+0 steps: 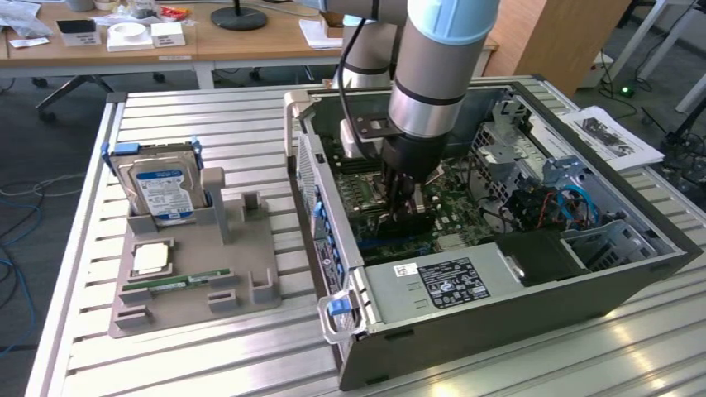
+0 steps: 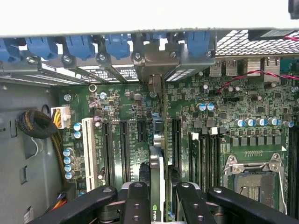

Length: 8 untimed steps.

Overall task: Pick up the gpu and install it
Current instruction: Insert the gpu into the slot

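The gpu (image 2: pixel 157 161) stands on edge over the green motherboard (image 2: pixel 224 112) inside the open computer case (image 1: pixel 364 273). My gripper (image 2: pixel 161 198) is shut on it, one black finger (image 2: pixel 138 200) on each side of the card. The card's metal end bracket (image 2: pixel 154 60) sits at the row of blue slot clips on the case's rear wall. The card's lower edge lines up with a long expansion slot between the other black slots; whether it is seated I cannot tell. In the exterior view my gripper (image 1: pixel 403 211) reaches straight down into the case, with the dark gpu (image 1: pixel 406 225) below it.
A grey parts holder (image 1: pixel 193 281) lies at the exterior view's left, carrying a silver hard drive (image 1: pixel 162 188), a CPU (image 1: pixel 149 258) and a green RAM stick (image 1: pixel 177 281). The power supply (image 1: pixel 441 283) and a drive cage (image 1: pixel 574 198) crowd the case. Cables (image 2: pixel 37 123) hang beside the board.
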Each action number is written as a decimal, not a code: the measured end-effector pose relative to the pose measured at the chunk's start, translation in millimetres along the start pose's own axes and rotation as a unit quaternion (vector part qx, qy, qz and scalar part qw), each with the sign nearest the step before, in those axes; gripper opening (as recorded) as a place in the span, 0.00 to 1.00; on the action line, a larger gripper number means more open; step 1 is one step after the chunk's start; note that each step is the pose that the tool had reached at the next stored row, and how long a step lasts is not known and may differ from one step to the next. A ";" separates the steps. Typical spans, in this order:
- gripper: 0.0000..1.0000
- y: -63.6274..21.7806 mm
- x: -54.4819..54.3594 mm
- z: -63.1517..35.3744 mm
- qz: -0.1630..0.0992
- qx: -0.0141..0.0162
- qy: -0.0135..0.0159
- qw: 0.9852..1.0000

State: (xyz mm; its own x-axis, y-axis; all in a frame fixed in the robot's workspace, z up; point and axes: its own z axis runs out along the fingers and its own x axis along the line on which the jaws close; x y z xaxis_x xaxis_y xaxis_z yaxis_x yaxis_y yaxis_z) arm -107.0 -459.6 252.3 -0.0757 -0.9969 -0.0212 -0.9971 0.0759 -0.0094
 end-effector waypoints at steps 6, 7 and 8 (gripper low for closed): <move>0.26 2.1 0.2 0.0 0.000 0.000 0.000 1.000; 0.26 2.4 0.2 0.0 0.000 0.000 0.000 1.000; 0.26 2.5 0.2 0.0 0.000 0.000 0.000 1.000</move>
State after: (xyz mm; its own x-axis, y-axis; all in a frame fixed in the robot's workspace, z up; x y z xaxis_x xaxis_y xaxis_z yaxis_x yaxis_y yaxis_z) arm -109.4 -459.6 252.2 -0.0754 -0.9969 -0.0213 -0.9971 0.0757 -0.0098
